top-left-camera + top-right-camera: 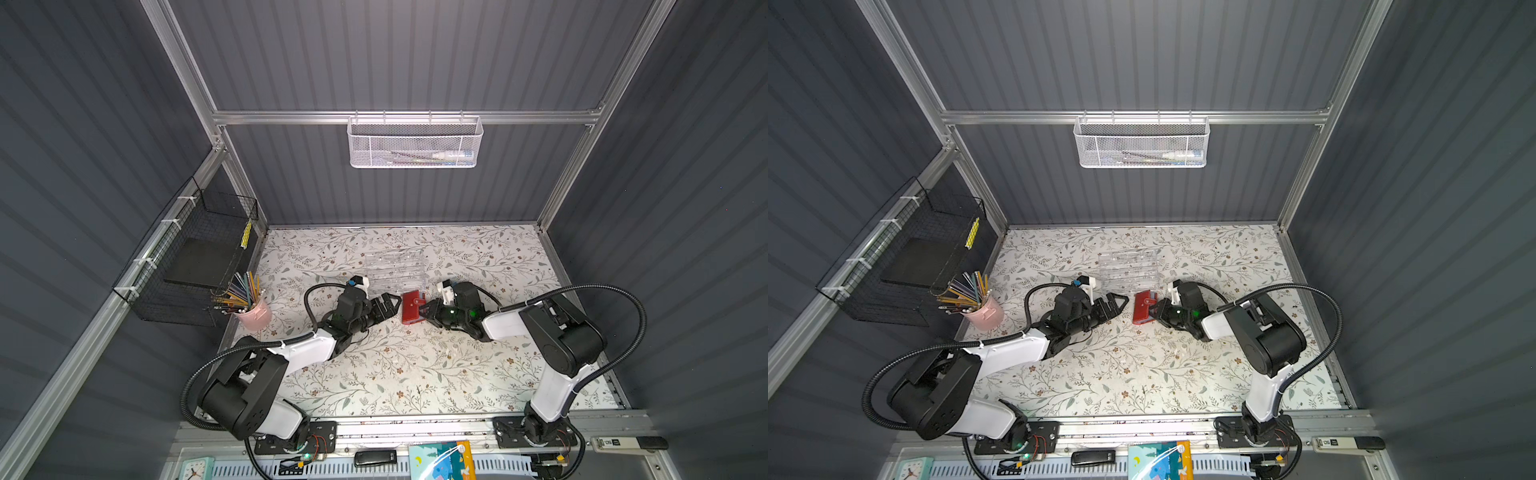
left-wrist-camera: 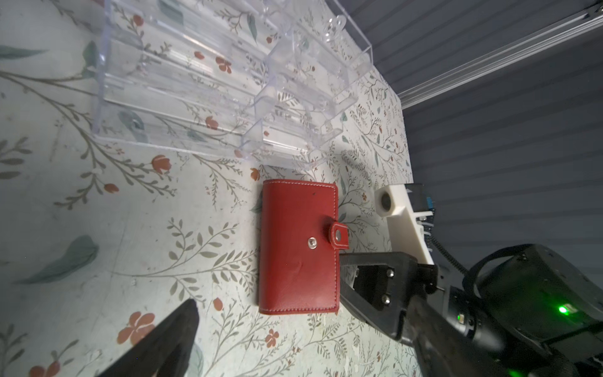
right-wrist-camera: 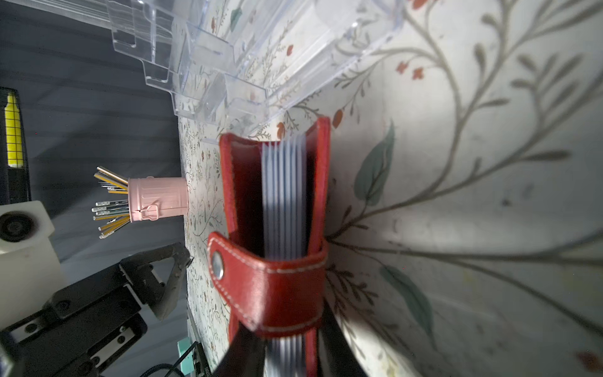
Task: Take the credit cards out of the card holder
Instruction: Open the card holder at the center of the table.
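One card holder (image 1: 412, 307) lies past the tabletop's (image 1: 415, 374) middle, just in front of the one clear organizer (image 1: 395, 268). Its strap is unsnapped and its cover gapes over edge-on sleeves (image 3: 284, 196); the cards cannot be counted. The left gripper (image 1: 394, 306) is just off its left edge, jaws spread wide. The right gripper (image 1: 424, 309) straddles its right edge; whether the jaws clamp it, I cannot tell. Open tabletop runs to the front edge between the two arms.

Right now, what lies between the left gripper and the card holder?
Nothing but a short stretch of bare floral table. The left gripper, jaws open, sits just short of the card holder; both top views and the left wrist view show it.
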Robot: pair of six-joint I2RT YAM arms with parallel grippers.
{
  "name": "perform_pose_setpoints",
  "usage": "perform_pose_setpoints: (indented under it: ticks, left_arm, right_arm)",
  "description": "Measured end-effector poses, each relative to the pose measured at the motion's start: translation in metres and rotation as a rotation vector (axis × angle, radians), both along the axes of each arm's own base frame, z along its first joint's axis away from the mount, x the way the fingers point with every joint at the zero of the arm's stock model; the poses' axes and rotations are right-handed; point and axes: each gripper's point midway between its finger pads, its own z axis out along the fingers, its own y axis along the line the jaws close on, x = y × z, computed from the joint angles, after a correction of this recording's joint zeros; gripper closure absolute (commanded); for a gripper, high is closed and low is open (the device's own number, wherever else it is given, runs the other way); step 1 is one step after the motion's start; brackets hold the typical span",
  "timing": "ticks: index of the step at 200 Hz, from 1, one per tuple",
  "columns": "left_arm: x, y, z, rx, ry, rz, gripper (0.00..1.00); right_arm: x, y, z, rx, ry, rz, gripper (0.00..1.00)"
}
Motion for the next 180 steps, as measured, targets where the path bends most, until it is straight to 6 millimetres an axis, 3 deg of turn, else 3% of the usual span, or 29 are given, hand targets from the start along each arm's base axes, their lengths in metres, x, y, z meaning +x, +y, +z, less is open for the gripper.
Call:
perform_pose_setpoints:
  ticks: [17, 54, 112, 180]
  left_arm:
    - [-0.002, -0.002, -0.008, 0.007, 0.023, -0.013, 0.00]
    - [-0.005, -0.004, -0.013, 0.011, 0.037, -0.027, 0.00]
    - [-0.007, -0.020, -0.014, 0.016, 0.034, -0.065, 0.00]
    - [-0.004, -0.022, -0.015, 0.018, 0.038, -0.065, 0.00]
  right_arm:
    - [-0.006, -0.003, -0.008, -0.020, 0.024, -0.002, 0.54]
    - [-0.005, -0.008, -0.001, -0.055, -0.001, -0.008, 0.43]
    - [-0.004, -0.018, 0.001, -0.137, -0.021, -0.021, 0.37]
    - [0.006, -0.020, 0.002, -0.241, -0.047, -0.023, 0.31]
